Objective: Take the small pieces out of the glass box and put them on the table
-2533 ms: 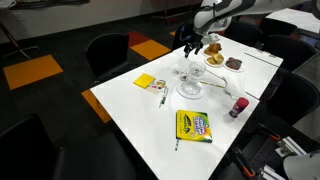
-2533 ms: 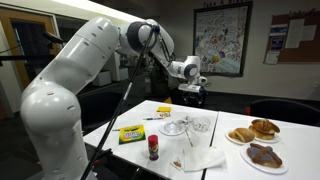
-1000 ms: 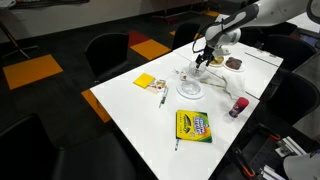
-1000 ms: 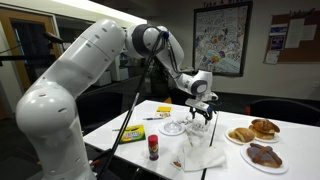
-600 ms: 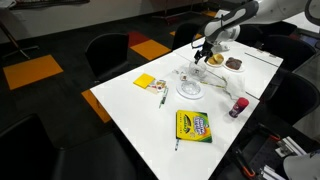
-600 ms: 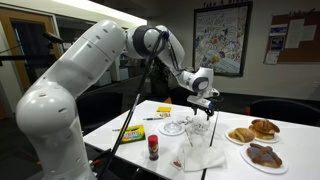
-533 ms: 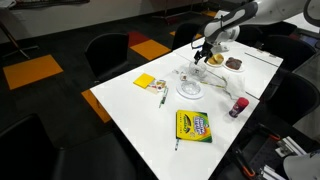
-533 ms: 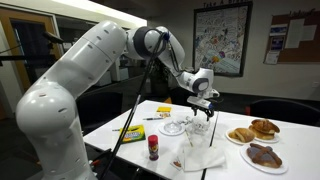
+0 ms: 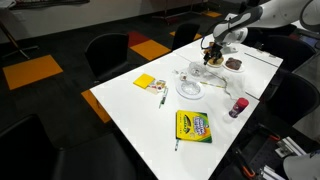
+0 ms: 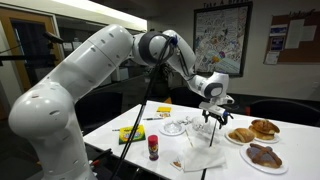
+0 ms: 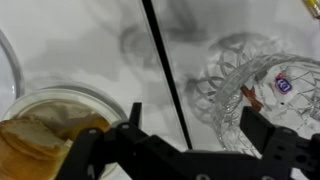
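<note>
The glass box (image 11: 268, 88) is a cut-glass container at the right of the wrist view, with small pieces in it: a blue-and-red labelled one (image 11: 282, 85) and a red one (image 11: 254, 98). My gripper (image 11: 190, 128) is open and holds nothing; its right finger (image 11: 252, 126) overlaps the box's near rim. In both exterior views the gripper (image 9: 212, 48) (image 10: 214, 114) hangs over the white table (image 9: 140, 110) (image 10: 230, 165), between the glass box (image 9: 197, 72) (image 10: 200, 127) and the pastry plates.
A plate of brown pastry (image 11: 40, 125) lies at the wrist view's lower left, and a dark seam (image 11: 165, 70) crosses the table. Also on the table are a round dish (image 9: 190, 90), pastry plates (image 10: 252, 131), a crayon box (image 9: 194, 125), a red-capped bottle (image 9: 238, 106) and yellow notes (image 9: 146, 82).
The open gripper has shifted sideways from over the glass box toward the pastry plates. Nothing was picked up.
</note>
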{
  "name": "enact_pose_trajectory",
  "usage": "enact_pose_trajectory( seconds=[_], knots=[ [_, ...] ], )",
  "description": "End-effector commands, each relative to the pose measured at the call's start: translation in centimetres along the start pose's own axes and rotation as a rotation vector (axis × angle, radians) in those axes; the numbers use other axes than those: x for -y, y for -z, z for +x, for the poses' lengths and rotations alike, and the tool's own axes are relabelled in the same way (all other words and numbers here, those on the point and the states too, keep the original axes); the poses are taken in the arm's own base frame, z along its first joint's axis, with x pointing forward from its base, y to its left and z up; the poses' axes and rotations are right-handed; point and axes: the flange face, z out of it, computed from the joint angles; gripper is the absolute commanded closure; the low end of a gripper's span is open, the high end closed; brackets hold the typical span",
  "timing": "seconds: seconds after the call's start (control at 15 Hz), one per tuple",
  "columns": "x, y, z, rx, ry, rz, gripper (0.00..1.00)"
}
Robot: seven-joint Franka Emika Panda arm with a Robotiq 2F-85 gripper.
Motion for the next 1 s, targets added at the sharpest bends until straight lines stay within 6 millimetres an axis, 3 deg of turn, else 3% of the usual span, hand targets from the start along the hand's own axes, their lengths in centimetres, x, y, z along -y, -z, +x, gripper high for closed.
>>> enact_pose_trajectory(
  seconds=[0.0, 0.2, 0.47, 0.93],
  knots=[
    [3.1, 0.6, 1.0, 0.008, 0.027, 0.03, 0.0],
    [4.9, 2.1, 1.8, 0.006, 0.065, 0.045, 0.0],
    [8.2, 2.6, 2.7, 0.028, 0.106, 0.05, 0.0],
    [14.0, -0.7, 2.6, 0.08, 0.114, 0.039, 0.0]
  ],
)
